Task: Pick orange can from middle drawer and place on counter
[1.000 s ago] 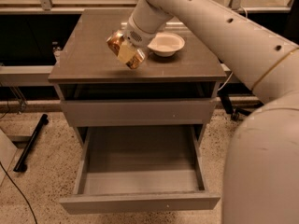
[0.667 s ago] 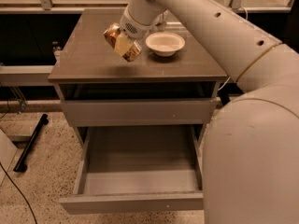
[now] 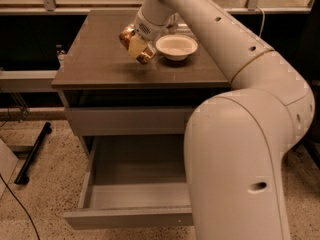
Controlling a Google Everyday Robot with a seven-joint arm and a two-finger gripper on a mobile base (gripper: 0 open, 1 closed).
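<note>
Arm [image 3: 240, 59] reaches in from the right, over the back of the counter [image 3: 95, 59]. Gripper [image 3: 137, 46] sits low above the counter's middle, just left of the bowl [image 3: 176, 46]. Fingers are opening at the can [image 3: 141, 52], which is tilted with its top leaning left and away from the bowl. The can's lower edge is very close to the counter, but I cannot tell whether it touches. Can and bowl are near each other with a narrow gap between them.

Bowl is white, upright, toward the counter's right rear.

Below, the top drawer front [image 3: 125, 120] is shut. The drawer [image 3: 135, 164] under it is pulled well out, its grey inside bare where visible; the arm's bulk hides its right side. Black bar [image 3: 32, 151] lies on the speckled floor [image 3: 50, 184] to the left.
</note>
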